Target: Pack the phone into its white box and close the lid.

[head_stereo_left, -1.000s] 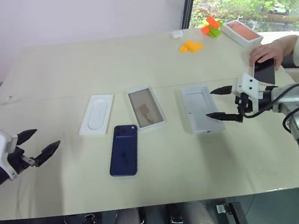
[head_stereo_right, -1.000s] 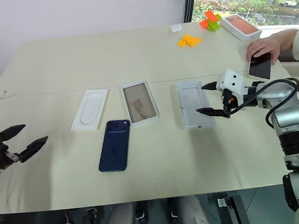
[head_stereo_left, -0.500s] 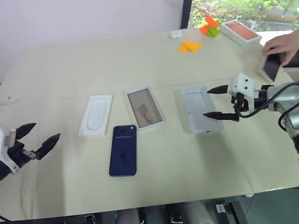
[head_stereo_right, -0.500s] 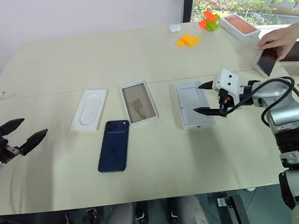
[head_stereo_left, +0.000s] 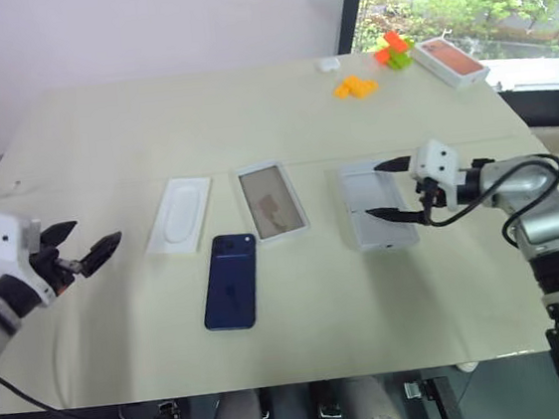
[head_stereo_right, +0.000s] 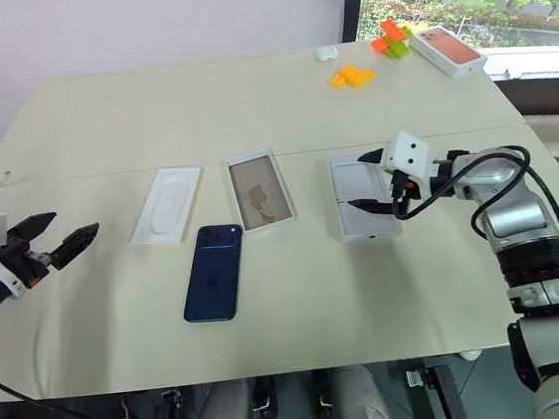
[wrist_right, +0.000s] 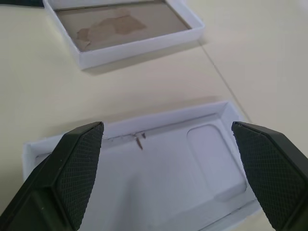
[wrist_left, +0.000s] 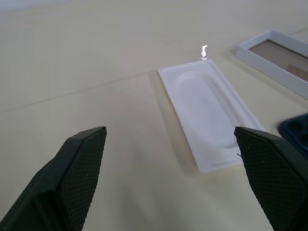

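The dark navy phone [head_stereo_left: 231, 282] lies back up on the cream table, camera cluster at its far end. Just beyond it sits the white box [head_stereo_left: 272, 201], a low-walled tray with a tan floor. To the right the lid [head_stereo_left: 375, 209] lies with its white inner face up. My right gripper [head_stereo_left: 378, 191] hovers open over the lid's right part, fingers pointing left; in the right wrist view the lid [wrist_right: 159, 168] lies between its fingertips and the box [wrist_right: 120, 24] beyond. My left gripper [head_stereo_left: 90, 236] stands open at the table's left edge, well left of the phone.
A thin white insert [head_stereo_left: 180, 214] with an oval recess lies left of the box, straight ahead of the left gripper [wrist_left: 168, 137]. At the far right corner stand an orange-pink topped box [head_stereo_left: 452, 59], orange blocks [head_stereo_left: 357, 86], green-orange blocks [head_stereo_left: 393, 49] and a small white object [head_stereo_left: 328, 63].
A person's hand holding a black-screened phone left the right side. My right gripper moved left over the lid. My left gripper shifted forward and slightly inward over the table edge.
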Robot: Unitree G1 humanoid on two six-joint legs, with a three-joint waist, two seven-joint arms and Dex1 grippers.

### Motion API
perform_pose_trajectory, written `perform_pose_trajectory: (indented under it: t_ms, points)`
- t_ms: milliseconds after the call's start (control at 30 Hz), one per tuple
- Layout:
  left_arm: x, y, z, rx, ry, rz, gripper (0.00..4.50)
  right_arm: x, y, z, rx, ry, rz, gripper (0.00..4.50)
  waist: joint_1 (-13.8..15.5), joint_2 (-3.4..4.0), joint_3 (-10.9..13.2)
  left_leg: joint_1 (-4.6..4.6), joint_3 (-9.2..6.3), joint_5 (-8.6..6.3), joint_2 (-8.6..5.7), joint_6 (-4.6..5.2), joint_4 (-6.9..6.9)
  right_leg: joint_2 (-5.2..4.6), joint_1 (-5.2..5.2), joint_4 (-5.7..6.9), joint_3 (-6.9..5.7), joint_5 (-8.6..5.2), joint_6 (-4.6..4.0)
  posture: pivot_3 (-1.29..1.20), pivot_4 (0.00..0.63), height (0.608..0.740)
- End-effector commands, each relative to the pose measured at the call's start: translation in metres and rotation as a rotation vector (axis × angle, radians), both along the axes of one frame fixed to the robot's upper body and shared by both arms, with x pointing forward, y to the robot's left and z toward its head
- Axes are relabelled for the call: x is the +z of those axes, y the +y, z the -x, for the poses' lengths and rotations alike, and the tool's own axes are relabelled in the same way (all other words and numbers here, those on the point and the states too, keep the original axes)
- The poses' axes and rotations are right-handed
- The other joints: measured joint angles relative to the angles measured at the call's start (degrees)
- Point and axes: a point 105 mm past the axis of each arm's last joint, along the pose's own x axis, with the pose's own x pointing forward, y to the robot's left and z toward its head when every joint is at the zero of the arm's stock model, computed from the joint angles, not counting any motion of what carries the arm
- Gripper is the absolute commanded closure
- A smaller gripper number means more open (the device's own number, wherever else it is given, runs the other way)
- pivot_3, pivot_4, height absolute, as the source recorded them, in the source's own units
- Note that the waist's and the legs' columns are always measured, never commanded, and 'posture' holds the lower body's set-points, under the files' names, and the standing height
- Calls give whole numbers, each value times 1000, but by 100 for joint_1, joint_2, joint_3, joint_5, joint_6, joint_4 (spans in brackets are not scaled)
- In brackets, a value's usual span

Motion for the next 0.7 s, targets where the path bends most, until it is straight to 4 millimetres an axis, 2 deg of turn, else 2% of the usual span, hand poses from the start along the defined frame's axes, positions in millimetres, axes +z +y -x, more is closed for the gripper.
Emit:
perform_pose_trajectory:
  t_ms: [33,100,167,233,467,700]
  points:
    - [2,-11,-11,28,14,49,0,24,27,0,103,-166,66,39,-7,0,0,1,0,0,0,0,-1,0,0,1,0,0,-1,0,150,737]
    - [1,-19,-24,43,35,55,0,20,46,5,189,-185,97,39,7,-6,-4,1,0,0,0,-1,0,0,0,4,0,2,-3,0,150,737]
    - [-7,-13,-37,129,112,103,0,19,57,6,233,-161,74,39,21,-9,-6,1,-1,1,0,-2,2,1,1,7,0,2,-3,0,150,737]
    - [-6,-17,-45,144,155,220,0,17,59,5,244,-129,71,39,49,-11,-6,3,-2,2,-1,-3,6,1,3,12,0,2,-2,0,150,737]
    - [-22,-20,-64,202,270,267,0,17,68,0,233,-105,19,39,35,-13,-5,0,-2,6,-2,-8,16,-3,3,17,0,14,-5,0,150,737]
    - [-35,-38,-81,174,328,199,0,11,69,3,225,-99,15,39,36,-13,-6,1,-1,20,-4,-33,20,-4,3,24,0,14,-6,0,150,737]
